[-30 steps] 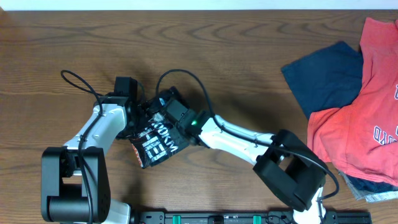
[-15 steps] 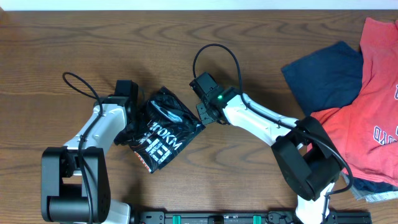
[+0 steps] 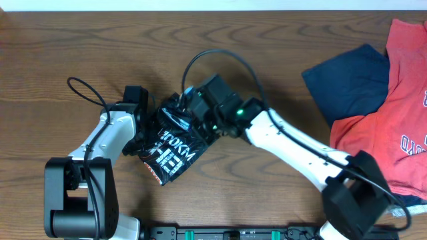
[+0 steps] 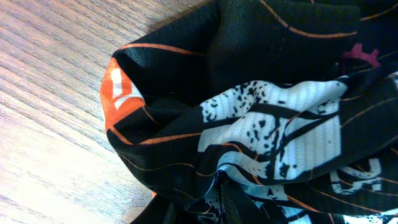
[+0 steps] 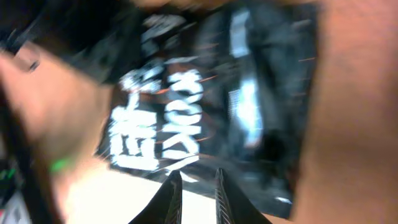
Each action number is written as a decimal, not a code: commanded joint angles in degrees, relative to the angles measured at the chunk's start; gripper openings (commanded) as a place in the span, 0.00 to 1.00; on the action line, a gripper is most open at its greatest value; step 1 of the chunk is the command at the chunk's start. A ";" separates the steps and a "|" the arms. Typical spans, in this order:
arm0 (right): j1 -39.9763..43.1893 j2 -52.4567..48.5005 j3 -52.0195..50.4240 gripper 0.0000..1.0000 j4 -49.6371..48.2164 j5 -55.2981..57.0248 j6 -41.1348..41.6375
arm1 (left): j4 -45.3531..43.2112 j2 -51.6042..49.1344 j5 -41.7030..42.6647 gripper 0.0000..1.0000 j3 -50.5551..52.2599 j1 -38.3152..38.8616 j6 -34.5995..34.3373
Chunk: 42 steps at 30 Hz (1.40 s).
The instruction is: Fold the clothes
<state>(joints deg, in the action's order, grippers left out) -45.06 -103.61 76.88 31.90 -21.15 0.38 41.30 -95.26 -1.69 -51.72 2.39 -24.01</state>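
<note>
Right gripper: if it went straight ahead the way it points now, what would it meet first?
Probably the black jersey: in the blurred right wrist view its white lettering fills the space just ahead of the right gripper, though depth is unclear.

A brown wooden table (image 3: 280, 53) with wavy grain filled the overhead view, and its planks also showed at the upper left of the left wrist view. At the right edge of the frame lay a red tee (image 3: 393, 133) with dark, white-edged lettering, spread partly over a plain navy-blue garment (image 3: 347, 83) whose corner pointed toward the frame's middle. Under the tee, at the lower right, a pale grey cloth edge (image 3: 402, 211) peeked out. 1 black rail (image 3: 233, 233) with green marks ran along the bottom edge.
</note>
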 commanded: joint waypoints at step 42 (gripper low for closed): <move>7.98 -5.66 0.24 0.25 -16.11 -6.45 3.13 | 0.00 -0.52 -0.24 0.23 1.05 -0.24 0.09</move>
<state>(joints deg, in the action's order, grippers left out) -34.61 -111.13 76.77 15.75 -21.43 6.35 41.19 -95.26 -1.69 -51.72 2.39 -24.01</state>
